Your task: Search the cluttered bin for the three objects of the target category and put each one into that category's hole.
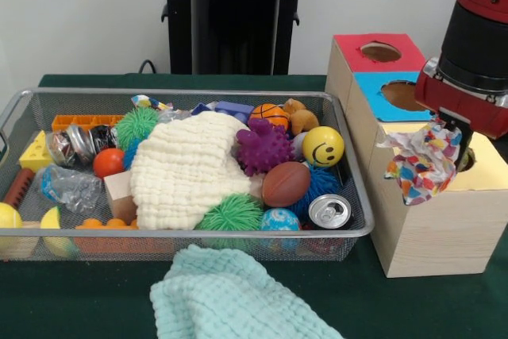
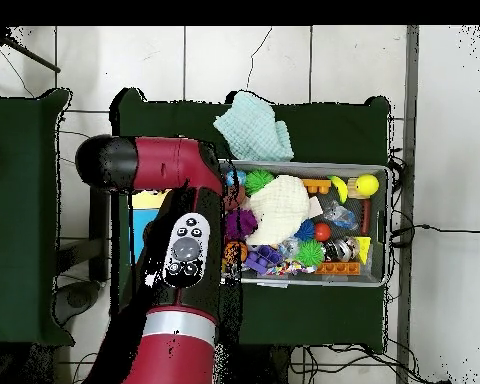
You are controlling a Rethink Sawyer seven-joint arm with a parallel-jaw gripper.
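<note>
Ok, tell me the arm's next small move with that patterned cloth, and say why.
Probably ease straight down a little, then release. The gripper holds the colourful patterned cloth at the yellow-topped section of the wooden box, but most of the cloth hangs over the yellow top, left of the hole, so letting go now would likely drop it beside the hole rather than in.

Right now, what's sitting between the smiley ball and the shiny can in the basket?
In the front view, a spiky blue ball lies between the smiley ball and the can. A brown football sits just beside it.
</note>
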